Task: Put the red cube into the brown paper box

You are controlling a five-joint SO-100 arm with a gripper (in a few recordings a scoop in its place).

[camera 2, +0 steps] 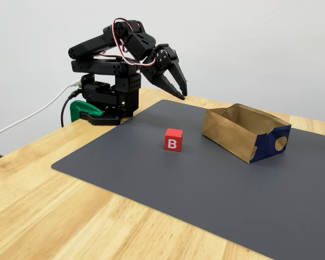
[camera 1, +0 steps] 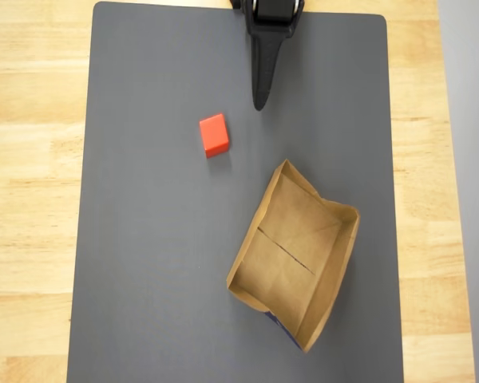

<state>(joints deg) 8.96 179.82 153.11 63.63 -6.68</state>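
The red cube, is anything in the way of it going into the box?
No. Only bare gray mat lies between the red cube and the brown paper box, whose top is open.

Gripper hangs above the grey mat's far edge, nothing under it. Open mat between it and the red cube, which sits clear on every side. Brown paper box lies well apart from the cube, further out from the gripper, top open. In the fixed view, bare mat separates cube and box.
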